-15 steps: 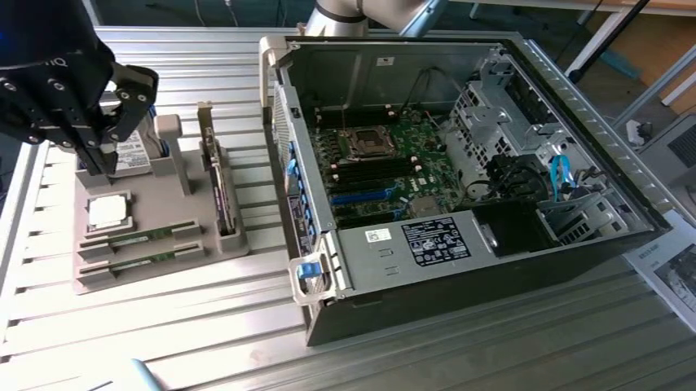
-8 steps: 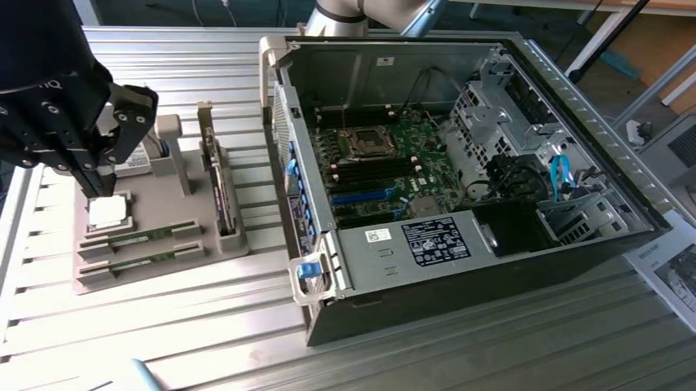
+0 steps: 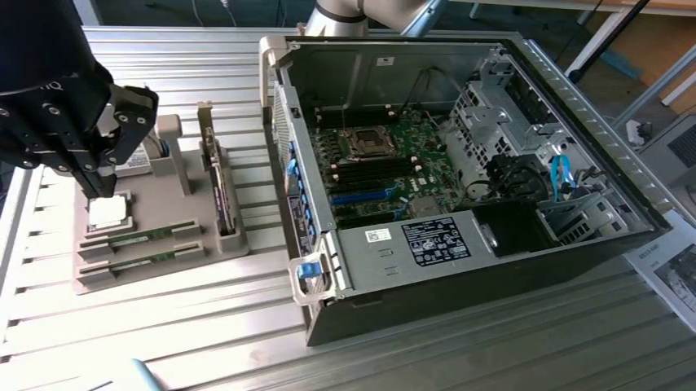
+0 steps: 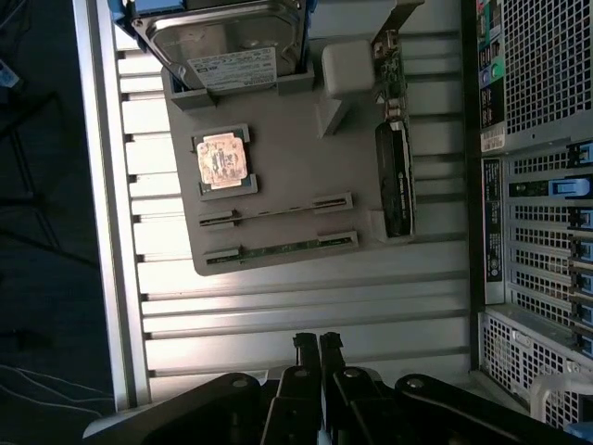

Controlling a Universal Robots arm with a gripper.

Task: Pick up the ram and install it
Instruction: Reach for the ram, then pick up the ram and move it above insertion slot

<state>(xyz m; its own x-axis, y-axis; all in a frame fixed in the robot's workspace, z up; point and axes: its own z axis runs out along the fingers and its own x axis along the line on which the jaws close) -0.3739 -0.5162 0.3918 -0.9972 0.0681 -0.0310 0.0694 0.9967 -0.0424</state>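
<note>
Ribbed metal bench (image 3: 218, 342): approach step, gripper (image 3: 96, 189) empty, fingers (image 4: 305, 352) pressed nearly together, hovering at 11 o'clock of the ram (image 3: 142, 238) slotted in the tray (image 3: 179, 208); a grasp likely needs fingers spread, squared across that thin edge.

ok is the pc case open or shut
Open: the computer case lies with its side panel off, so the motherboard inside is in plain sight.
</note>
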